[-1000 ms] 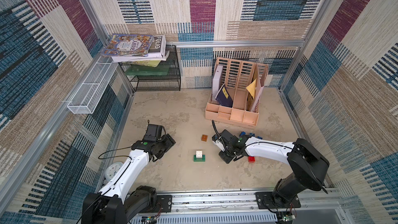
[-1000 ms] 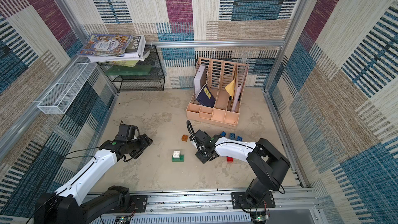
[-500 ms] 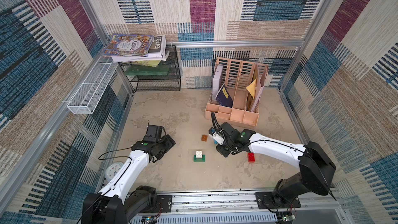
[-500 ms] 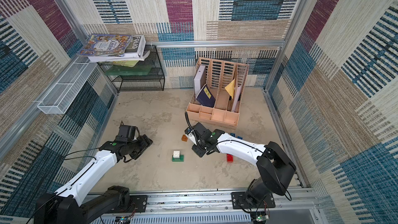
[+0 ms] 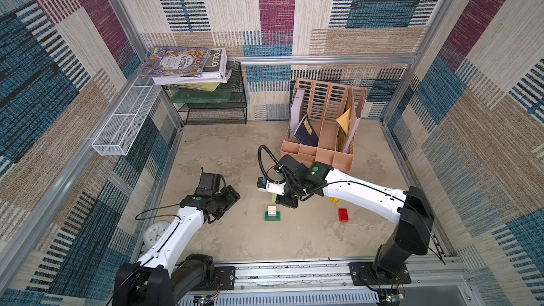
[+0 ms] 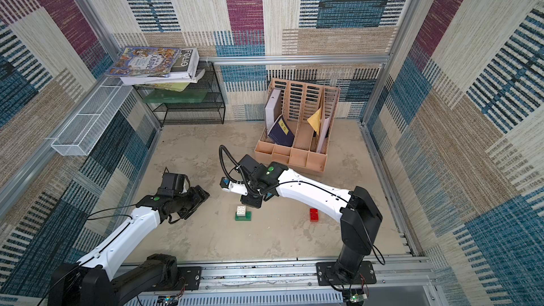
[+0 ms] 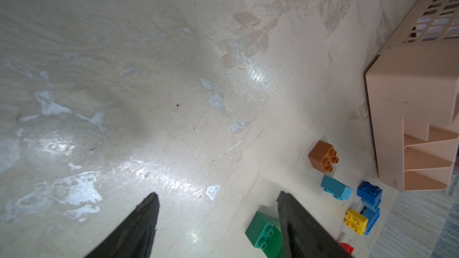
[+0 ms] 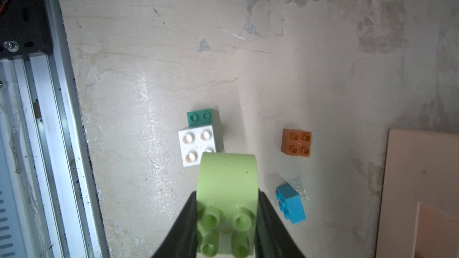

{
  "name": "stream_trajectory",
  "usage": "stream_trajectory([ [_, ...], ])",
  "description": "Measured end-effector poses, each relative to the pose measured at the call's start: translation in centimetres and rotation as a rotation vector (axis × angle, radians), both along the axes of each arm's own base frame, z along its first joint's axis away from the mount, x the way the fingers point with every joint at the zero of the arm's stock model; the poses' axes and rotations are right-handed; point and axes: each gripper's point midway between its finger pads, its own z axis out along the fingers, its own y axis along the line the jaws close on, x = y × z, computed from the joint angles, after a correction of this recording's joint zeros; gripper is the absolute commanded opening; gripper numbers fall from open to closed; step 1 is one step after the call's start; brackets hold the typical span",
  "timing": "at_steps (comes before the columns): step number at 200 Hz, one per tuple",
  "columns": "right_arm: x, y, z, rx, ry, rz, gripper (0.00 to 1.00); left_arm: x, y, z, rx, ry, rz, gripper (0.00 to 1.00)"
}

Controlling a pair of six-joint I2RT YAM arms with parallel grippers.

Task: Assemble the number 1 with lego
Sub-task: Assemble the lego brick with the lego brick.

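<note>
**Lime brick held just short of the cream-on-green stack**

In both top views the right end effector (image 5: pixel 286 200) hangs near the middle of the beige tabletop (image 5: pixel 235 248). Only a sliver of the lime plastic brick (image 5: pixel 273 197) shows beside it. The cream square brick (image 5: pixel 272 210), seated on the dark green oblong brick (image 5: pixel 272 218), stands just beside it toward the front edge, where the arms are mounted. The left end effector (image 5: pixel 225 203) sits well apart toward the left edge, so the right arm is the nearer one. A red studded brick (image 5: pixel 343 214) lies toward the right edge.

The left wrist view shows the left end effector (image 7: pixel 217 194) with its fingers (image 7: pixel 139 227) spread apart and nothing between them. It also shows spares that the right arm hides from above. An orange-brown brick (image 7: pixel 323 158), a light blue brick (image 7: pixel 336 191), a dark blue brick (image 7: pixel 369 191) and a yellow brick (image 7: pixel 355 220) lie near the peach slotted file organiser (image 7: pixel 409 120).

The right wrist view alone shows the grip. The fingers (image 8: pixel 183 222) are clamped on the lime brick's sides. Its studs face the camera, and its smooth rounded body reaches past the fingertips. That far end overlaps one corner of the cream brick, and the green brick's two free studs lie beyond. Whether the lime brick touches the cream one I cannot tell. The next move looks like a short shift toward the front edge, then a descent.
</note>
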Motion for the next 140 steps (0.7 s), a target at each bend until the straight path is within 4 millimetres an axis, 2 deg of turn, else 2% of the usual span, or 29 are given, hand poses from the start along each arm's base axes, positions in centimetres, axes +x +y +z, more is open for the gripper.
stream_trajectory([
  [25,-1.0,0.7,-0.7,-0.057,0.012,0.065,0.21,0.0,0.1,0.2,0.001,-0.01,-0.008,0.79],
  [46,-0.9,0.9,-1.0,-0.09,-0.005,0.081,0.2,-0.1,0.2,0.3,0.01,-0.015,-0.015,0.78],
  [74,-2.1,2.0,-1.9,-0.114,0.006,0.137,0.2,-0.2,0.4,0.3,0.018,-0.014,-0.023,0.78],
  [140,-1.6,2.5,-3.4,-0.167,-0.017,0.153,0.18,-0.5,0.6,0.2,0.028,-0.006,-0.029,0.78],
])
